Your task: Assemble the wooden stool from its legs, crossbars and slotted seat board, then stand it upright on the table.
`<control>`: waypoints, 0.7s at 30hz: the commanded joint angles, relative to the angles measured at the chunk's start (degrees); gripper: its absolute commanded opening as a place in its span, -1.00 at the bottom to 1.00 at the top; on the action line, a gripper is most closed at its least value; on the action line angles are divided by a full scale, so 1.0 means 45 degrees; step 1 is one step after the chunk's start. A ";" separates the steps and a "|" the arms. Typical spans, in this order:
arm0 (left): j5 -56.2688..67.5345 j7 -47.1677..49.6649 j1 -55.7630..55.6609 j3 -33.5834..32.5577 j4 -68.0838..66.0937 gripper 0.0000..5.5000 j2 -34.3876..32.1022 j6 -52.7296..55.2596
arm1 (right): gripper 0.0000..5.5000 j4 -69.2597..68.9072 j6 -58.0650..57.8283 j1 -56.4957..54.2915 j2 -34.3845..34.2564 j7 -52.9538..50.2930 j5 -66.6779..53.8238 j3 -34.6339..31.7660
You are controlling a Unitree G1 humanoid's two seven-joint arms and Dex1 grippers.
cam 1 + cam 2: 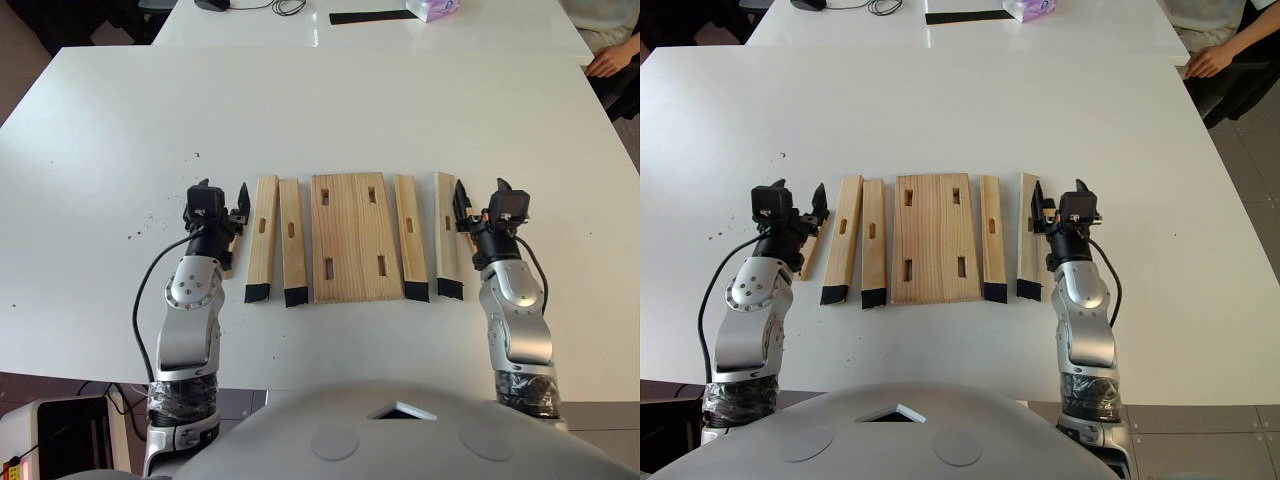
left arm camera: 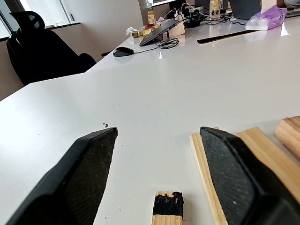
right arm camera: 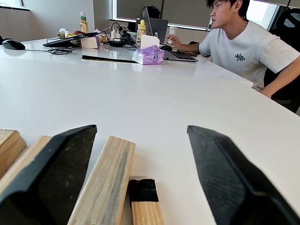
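Left eye view: slotted seat board (image 1: 347,237) lies flat on the table (image 1: 320,110), legs (image 1: 262,237) beside it. My left gripper (image 1: 223,196) and right gripper (image 1: 481,191) are both spread wide, each over a short crossbar (image 2: 168,211). Wood looks light, stiff, a bit slick, so I'd pinch a leg mid-length.

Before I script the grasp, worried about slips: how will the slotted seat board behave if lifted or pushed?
The slotted seat board looks like rigid wood, so it probably won't flex. Lying flat on the glossy table, it likely slides rather than tips or rolls. Its low edges may be hard to grip.
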State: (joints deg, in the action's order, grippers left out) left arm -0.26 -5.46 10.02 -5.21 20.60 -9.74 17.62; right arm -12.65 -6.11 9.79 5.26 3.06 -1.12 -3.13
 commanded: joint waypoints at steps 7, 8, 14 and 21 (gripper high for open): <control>-0.0075 -0.0312 0.0005 0.0086 -0.0005 0.19 -0.0432 0.0427 | 0.30 -0.0138 -0.0014 0.0153 -0.0109 -0.0240 0.0211 0.0202; -0.0041 -0.0330 0.0014 0.0074 0.0009 0.19 -0.0429 0.0492 | 0.30 -0.0150 -0.0018 0.0146 -0.0101 -0.0243 0.0210 0.0175; 0.0021 -0.0390 0.0123 0.0134 0.0139 0.19 -0.0384 0.0718 | 0.30 -0.0127 0.0022 0.0135 -0.0082 -0.0272 0.0220 -0.0031; 0.0425 -0.0830 0.0463 -0.0034 0.0956 0.19 -0.0661 0.2007 | 0.30 -0.0200 0.0026 0.0099 -0.0019 -0.0380 0.0187 -0.0326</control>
State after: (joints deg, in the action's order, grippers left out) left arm 0.09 -7.31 10.57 -4.91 21.83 -11.13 22.41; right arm -12.81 -6.08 10.29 4.81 1.91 0.00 -3.45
